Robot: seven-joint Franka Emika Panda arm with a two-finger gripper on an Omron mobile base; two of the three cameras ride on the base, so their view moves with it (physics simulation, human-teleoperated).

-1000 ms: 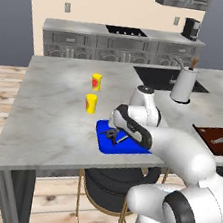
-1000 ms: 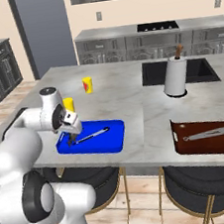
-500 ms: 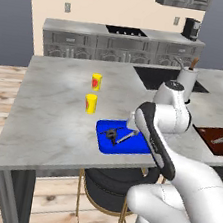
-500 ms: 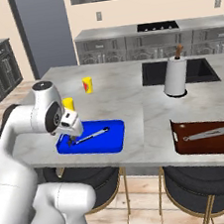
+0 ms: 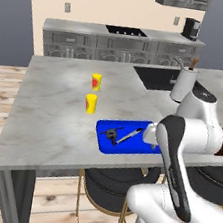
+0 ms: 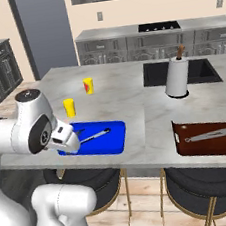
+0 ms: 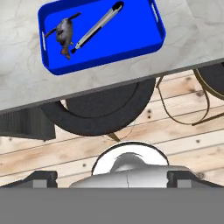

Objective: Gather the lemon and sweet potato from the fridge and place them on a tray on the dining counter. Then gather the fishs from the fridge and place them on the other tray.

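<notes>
Kitchen island setup, light marbled table (image 6: pixel 131 85) with the sink set in it and wood floor underneath. The hand (image 6: pixel 67 137) hung at the near edge, just beside the blue tray (image 7: pixel 105 59), fingers spread wide and nothing between them. On that tray lay a small dark fish (image 7: pixel 65 33) and right beside it a long slim silvery thing (image 7: pixel 97 27), maybe a second fish, honestly couldn't tell. Further out, two yellow cups (image 6: pixel 70 107) stood behind the tray, and the reddish-brown tray (image 6: pixel 210 147) sat well apart to the right with another slim silvery piece on it. My read: the drop-off on blue was done. Since that tray sat close to the table's edge, I'd lift straight up clear of the rim before swinging away, so nothing gets nudged.
</notes>
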